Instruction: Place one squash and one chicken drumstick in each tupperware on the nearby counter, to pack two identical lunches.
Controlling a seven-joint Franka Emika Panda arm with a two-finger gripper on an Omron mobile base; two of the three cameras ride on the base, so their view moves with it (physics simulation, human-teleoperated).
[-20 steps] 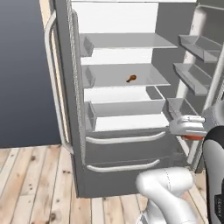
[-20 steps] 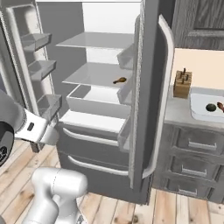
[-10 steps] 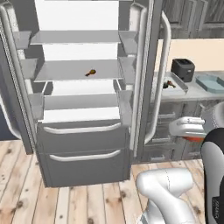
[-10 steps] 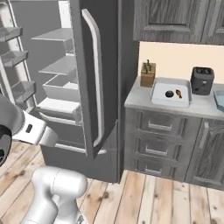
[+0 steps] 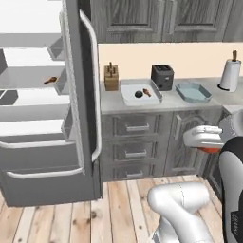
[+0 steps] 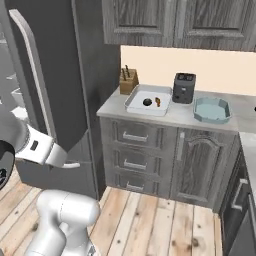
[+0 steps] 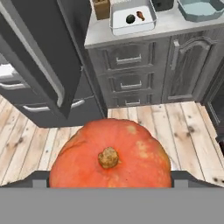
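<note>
At 6 o'clock in hand view, tool [image 7: 109,186] holds orange-red squash [image 7: 109,155], jaws wide around it. White tupperware [image 7: 117,24] on worktop [image 7: 175,25] at 12 holds dark squash [image 7: 130,19] and drumstick [image 7: 141,15].

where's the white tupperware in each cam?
Left base view: white tupperware on the counter, centre, between knife block and toaster.
Right base view: upper centre, left of the toaster.
Hand view: top edge.
Shared landmark: the dark squash and drumstick inside it.
</note>
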